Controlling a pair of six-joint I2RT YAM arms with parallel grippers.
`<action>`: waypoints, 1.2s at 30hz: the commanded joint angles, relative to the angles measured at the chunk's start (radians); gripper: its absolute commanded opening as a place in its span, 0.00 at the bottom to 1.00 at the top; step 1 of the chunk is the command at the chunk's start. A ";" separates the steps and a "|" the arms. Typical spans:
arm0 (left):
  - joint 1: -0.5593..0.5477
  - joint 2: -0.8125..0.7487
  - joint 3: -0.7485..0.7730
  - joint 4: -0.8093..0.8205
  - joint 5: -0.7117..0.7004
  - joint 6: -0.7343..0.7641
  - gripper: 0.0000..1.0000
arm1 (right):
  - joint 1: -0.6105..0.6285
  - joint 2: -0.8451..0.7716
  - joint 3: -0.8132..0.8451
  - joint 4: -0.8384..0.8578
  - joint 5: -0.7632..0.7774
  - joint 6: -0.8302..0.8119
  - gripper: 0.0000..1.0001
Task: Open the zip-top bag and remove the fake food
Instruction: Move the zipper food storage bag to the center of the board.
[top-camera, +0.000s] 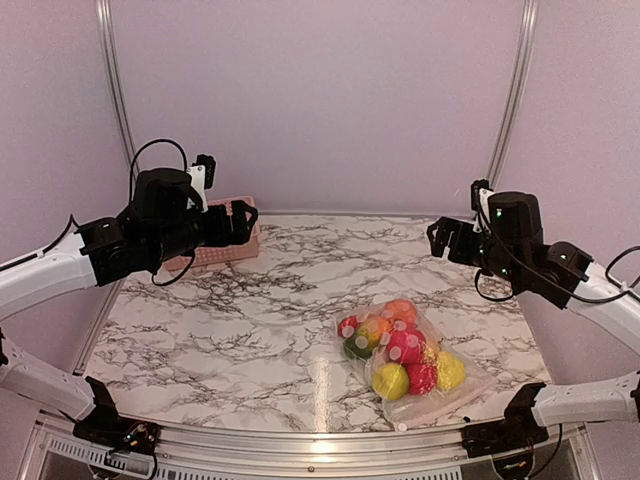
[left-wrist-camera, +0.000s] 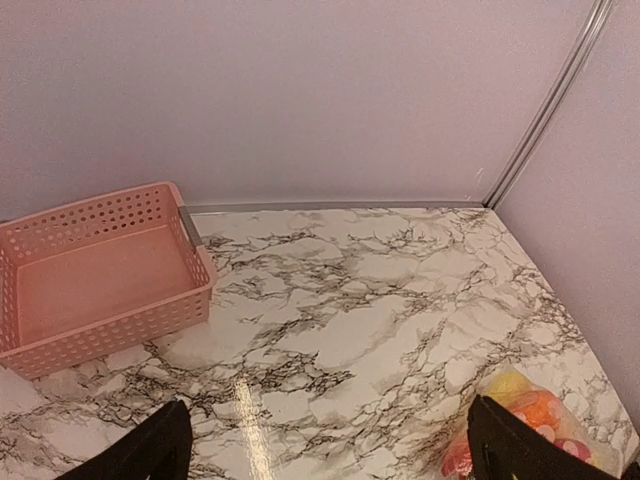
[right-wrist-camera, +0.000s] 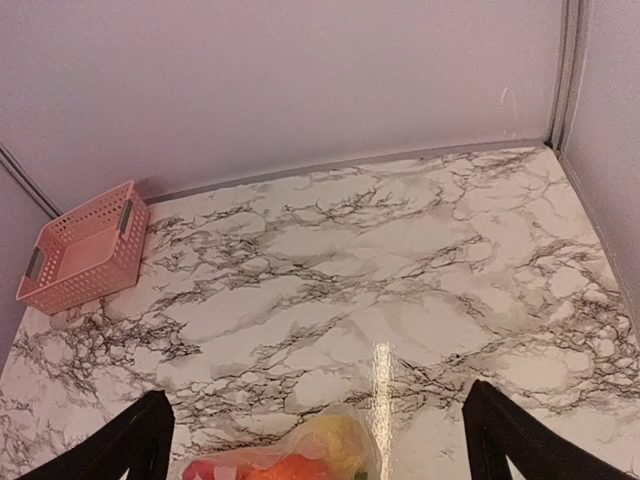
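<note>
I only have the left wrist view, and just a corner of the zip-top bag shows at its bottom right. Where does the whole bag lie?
Observer: The zip-top bag lies flat on the near right part of the table.
Operator: Is any food out of it?
Observer: No. The fake food is all inside the bag, with none loose on the table.
Operator: And the right hand?
Observer: The right hand hovers open and empty above the far right of the table, clear of the bag.
</note>
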 joint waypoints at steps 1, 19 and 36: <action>0.007 0.020 -0.018 0.008 0.041 -0.008 0.99 | 0.010 0.034 -0.015 -0.102 -0.041 0.025 0.99; -0.113 0.142 -0.142 0.085 0.232 -0.155 0.99 | 0.277 0.030 -0.293 -0.078 -0.147 0.237 0.99; -0.136 0.159 -0.148 0.030 0.185 -0.152 0.99 | 0.435 -0.094 -0.286 -0.412 -0.268 0.384 0.99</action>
